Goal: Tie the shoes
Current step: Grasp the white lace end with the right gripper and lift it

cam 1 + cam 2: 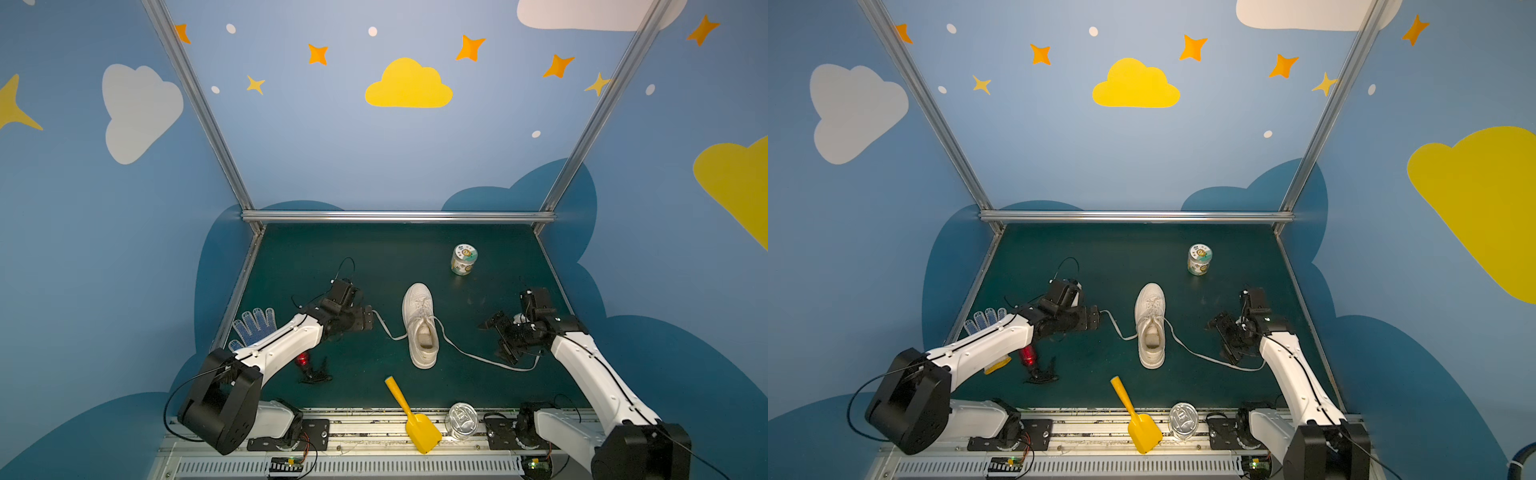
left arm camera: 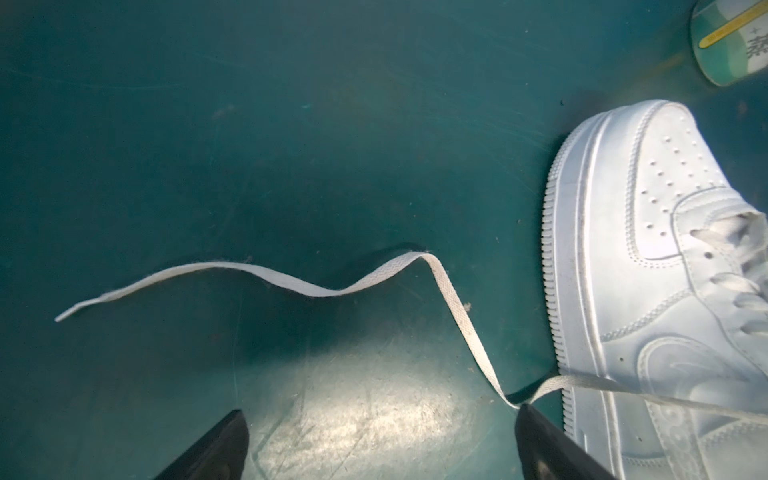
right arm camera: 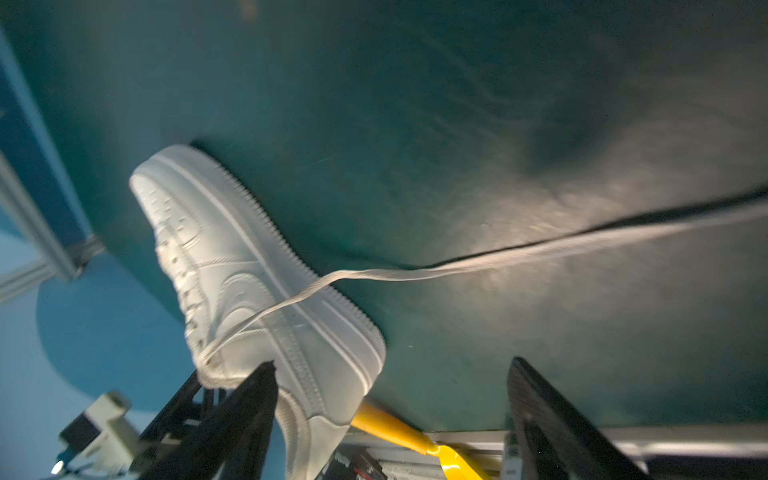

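- The sneaker point(image 1: 420, 324) stands upright in the middle of the bench point(image 1: 316, 257), toe toward the back wall and untied. Its left lace point(image 1: 385, 330) and right lace point(image 1: 471, 354) trail flat to either side.
- The step in hand looks like picking up both lace ends. Each tool should straddle the flat strap near its tip, lower until the pads meet the bench, then pinch squarely, leaving slack for the crossing.
- Pulling early would likely drag the light sneaker.
- The left tool point(image 1: 367, 320) hovers low over the left lace with its fingers apart and empty, the forearm reaching in from the near-left corner.
- The right tool point(image 1: 496, 341) hangs beside the right lace, also spread and empty, rolled sideways with the wrist bent toward the sneaker.
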Controlling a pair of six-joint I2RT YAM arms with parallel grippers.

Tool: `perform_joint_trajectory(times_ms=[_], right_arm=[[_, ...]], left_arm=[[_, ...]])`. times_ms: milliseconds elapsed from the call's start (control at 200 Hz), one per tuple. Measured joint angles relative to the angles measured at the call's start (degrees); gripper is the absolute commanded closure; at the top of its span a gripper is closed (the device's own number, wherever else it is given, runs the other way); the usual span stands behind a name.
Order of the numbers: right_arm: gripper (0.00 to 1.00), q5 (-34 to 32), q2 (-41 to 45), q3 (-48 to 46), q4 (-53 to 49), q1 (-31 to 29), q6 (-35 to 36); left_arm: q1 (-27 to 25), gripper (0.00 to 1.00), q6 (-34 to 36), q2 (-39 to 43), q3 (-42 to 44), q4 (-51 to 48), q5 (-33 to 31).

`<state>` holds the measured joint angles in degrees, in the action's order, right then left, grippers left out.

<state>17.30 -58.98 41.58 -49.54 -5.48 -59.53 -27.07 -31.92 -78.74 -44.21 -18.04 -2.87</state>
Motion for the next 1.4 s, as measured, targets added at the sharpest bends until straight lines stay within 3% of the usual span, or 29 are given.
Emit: perform_joint_trajectory(times_ms=[215, 400, 971, 1402], right_arm=[[0.39, -12.5, 7.8, -1.3, -6.2, 0.2, -8.2], [0.40, -18.2, 4.5, -1.9, -7.2, 0.9, -14.1], [0.52, -20.0, -12.1, -2.3, -2.9, 5.0, -16.6], [0.67, -15.2, -19.3, -4.0, 0.4, 7.0, -16.7]], left_arm=[[0.1, 0.01, -0.9, -2.5, 0.0, 0.1, 0.3], [0.2, 0.01, -0.9, -4.1, -0.1, 0.0, 0.9], [0.7, 0.01, -0.7, -6.6, -1.9, -0.6, 1.7], [0.7, 0.01, -0.6, -6.6, -1.9, -1.8, 1.5]])
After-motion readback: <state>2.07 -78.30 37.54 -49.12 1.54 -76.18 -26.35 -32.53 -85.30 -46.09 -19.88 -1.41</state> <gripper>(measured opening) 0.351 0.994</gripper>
